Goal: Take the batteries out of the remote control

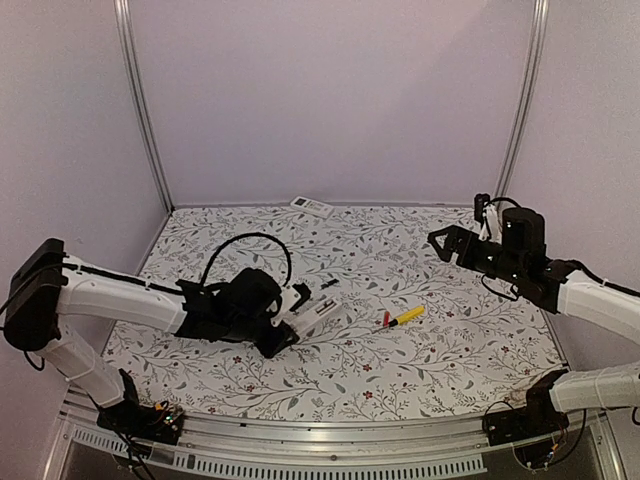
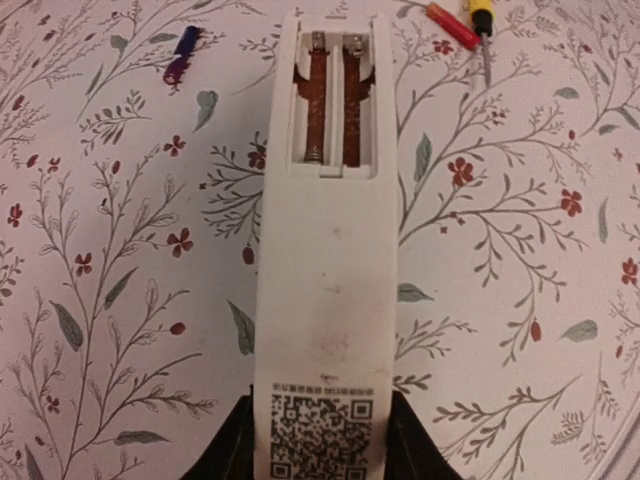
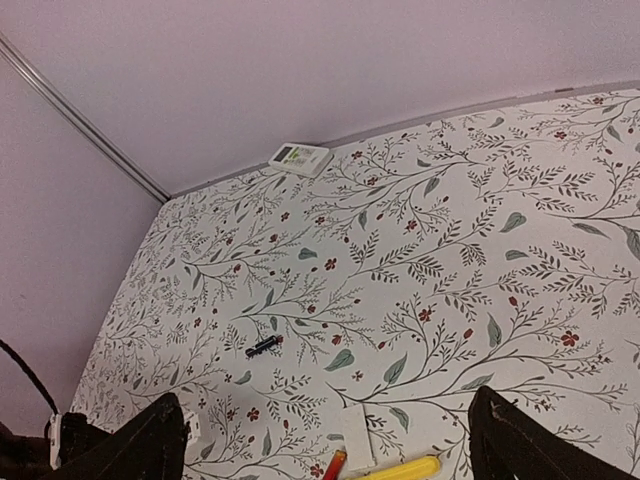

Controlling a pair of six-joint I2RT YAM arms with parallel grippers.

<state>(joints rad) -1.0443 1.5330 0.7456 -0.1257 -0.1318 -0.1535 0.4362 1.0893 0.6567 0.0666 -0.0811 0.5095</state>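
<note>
Remote (image 2: 325, 300) clamped back-up in left claw (image 2: 322, 455), bay uncovered.
Dark cell (image 2: 182, 55) and red cell (image 2: 452, 25) lie apart on table (image 2: 530, 330); right claw (image 1: 447, 240) gapes wide, aloft.

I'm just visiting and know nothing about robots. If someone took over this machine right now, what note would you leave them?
The left gripper is shut on the remote control, its battery compartment facing up, open.
The right gripper is open, empty, raised above the table.
The reddish battery lies by the yellow-handled screwdriver; the dark battery lies apart.
Done: both slots empty.
Left: probably nothing but releasing the remote.
</note>
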